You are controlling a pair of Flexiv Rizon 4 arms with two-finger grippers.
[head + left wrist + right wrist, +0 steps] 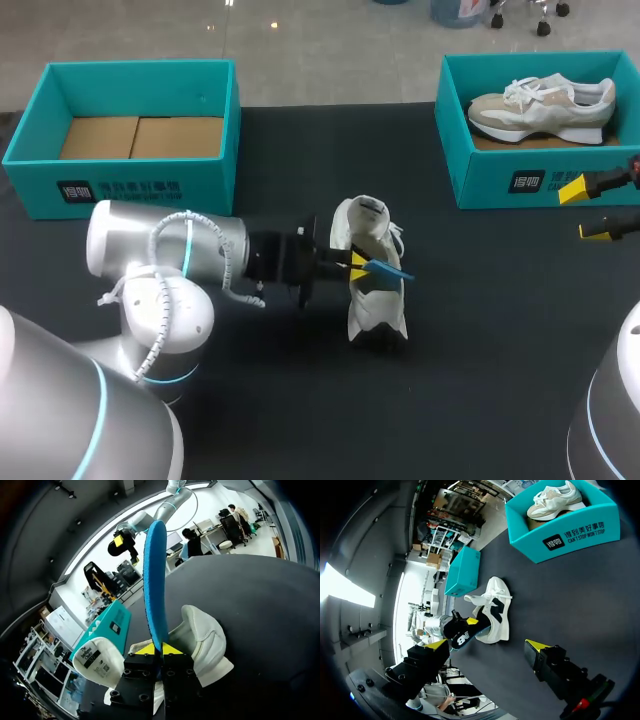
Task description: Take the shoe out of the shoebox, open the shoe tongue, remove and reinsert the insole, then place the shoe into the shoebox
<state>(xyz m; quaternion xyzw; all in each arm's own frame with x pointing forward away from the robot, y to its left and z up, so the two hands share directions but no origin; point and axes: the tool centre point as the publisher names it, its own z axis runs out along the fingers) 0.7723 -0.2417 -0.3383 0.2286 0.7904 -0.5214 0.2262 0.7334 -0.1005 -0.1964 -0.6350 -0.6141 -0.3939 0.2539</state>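
Note:
A white shoe stands on the black table, mid-table, its opening turned toward my left arm. My left gripper is at that opening, shut on a blue insole that sticks out over the shoe. In the left wrist view the insole rises straight from the closed yellow tips, with the shoe just beyond and its tongue folded aside. My right gripper hangs open and empty at the table's right edge. In the right wrist view the shoe lies ahead of that gripper.
An empty teal shoebox sits at the back left. A second teal shoebox at the back right holds a beige and white shoe. It stands close behind my right gripper.

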